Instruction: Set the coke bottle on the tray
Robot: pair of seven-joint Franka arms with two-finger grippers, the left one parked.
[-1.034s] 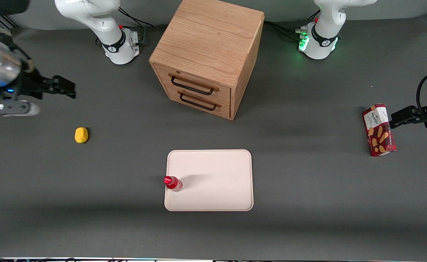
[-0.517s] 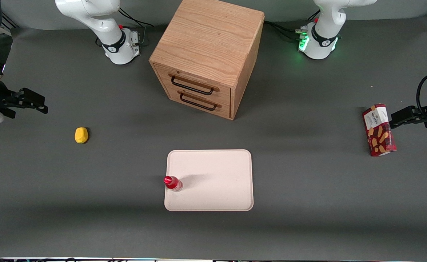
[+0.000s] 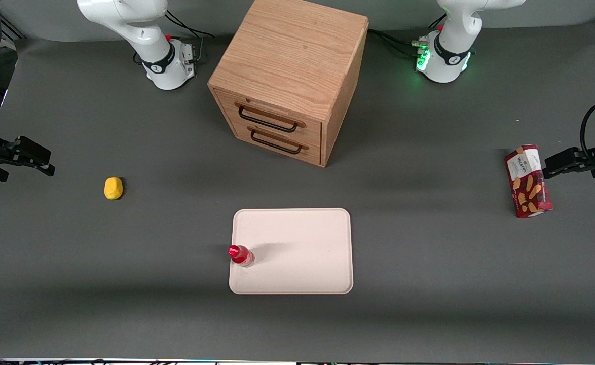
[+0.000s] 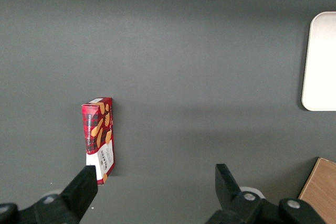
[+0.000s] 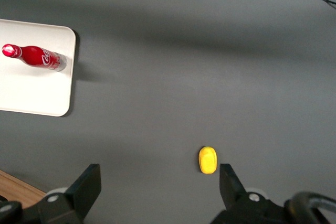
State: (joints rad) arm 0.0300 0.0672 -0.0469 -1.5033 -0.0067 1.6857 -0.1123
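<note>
The small red coke bottle (image 3: 239, 254) stands upright on the pale cream-pink tray (image 3: 302, 253), at the tray's edge toward the working arm's end. Both show in the right wrist view: the bottle (image 5: 37, 57) on the tray (image 5: 31, 95). My gripper (image 3: 36, 159) is open and empty, raised at the working arm's end of the table, well away from the tray. In the right wrist view the gripper (image 5: 160, 184) has its fingers wide apart over bare table.
A yellow lemon-like object (image 3: 113, 188) lies on the table between my gripper and the tray; it also shows near one finger (image 5: 208, 159). A wooden drawer cabinet (image 3: 290, 76) stands farther from the camera than the tray. A red snack box (image 3: 528, 181) lies toward the parked arm's end.
My gripper has pulled back toward the working arm's end of the table and lowered slightly. The bottle and tray have not moved.
</note>
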